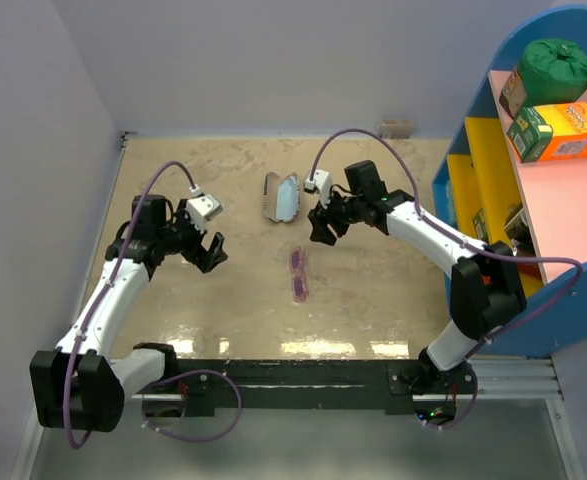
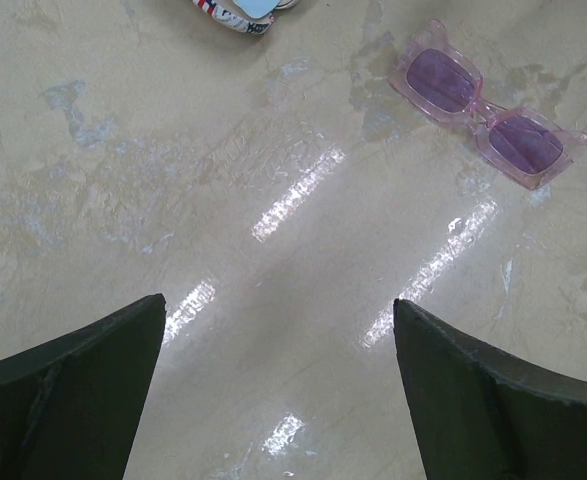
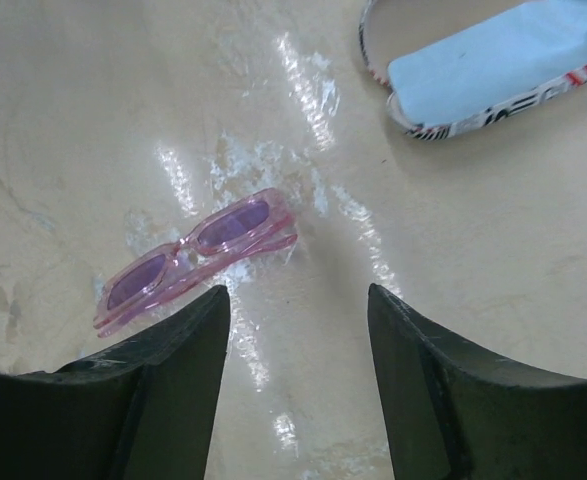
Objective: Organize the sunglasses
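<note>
The pink-purple sunglasses [image 1: 300, 275] lie folded on the beige table near its middle. They show at the upper right of the left wrist view [image 2: 488, 118] and left of centre in the right wrist view [image 3: 198, 258]. The open flag-print case [image 1: 281, 197], with the light blue cloth [image 3: 498, 55] inside, lies behind them. My left gripper [image 1: 211, 252] is open and empty, left of the glasses. My right gripper [image 1: 325, 227] is open and empty, just behind and right of the glasses, beside the case.
A blue, yellow and pink shelf unit [image 1: 533, 190] stands at the right edge, holding a green bag [image 1: 558, 66] and an orange-green box [image 1: 558, 132]. A small beige object [image 1: 397, 128] lies at the back wall.
</note>
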`<state>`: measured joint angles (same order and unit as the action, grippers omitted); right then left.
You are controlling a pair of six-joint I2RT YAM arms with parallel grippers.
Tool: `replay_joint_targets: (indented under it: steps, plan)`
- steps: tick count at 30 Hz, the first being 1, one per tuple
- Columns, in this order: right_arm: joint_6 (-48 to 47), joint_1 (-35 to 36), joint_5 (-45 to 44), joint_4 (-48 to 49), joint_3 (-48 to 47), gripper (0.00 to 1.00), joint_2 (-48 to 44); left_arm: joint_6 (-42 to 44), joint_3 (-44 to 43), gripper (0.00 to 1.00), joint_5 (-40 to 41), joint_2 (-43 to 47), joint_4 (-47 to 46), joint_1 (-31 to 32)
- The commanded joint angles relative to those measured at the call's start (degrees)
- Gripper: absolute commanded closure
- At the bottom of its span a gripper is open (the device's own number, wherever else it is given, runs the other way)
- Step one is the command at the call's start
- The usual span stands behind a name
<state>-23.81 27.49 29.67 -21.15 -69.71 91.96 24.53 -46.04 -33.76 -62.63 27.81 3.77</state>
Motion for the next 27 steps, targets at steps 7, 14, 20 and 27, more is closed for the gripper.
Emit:
replay_joint_targets:
  steps: [7,14,20,27]
  plan:
    - [2.02,-0.24,5.40,-1.44,-0.77,0.38,5.15,-0.81,0.16,0.00,-1.05,1.02,-1.80,-0.87]
    - [4.47,-0.33,4.96,-0.56,-1.65,0.40,8.84,-0.89,0.08,0.00,-1.14,0.50,-1.63,-0.96]
    - [7.28,-0.33,5.48,-0.22,-3.50,0.42,12.80,-0.63,0.25,0.00,-0.96,0.49,-2.06,-0.96]
    - [7.38,-0.24,7.68,-0.12,-2.53,0.45,15.53,-0.54,0.25,0.00,-0.87,0.85,-2.24,-0.96]
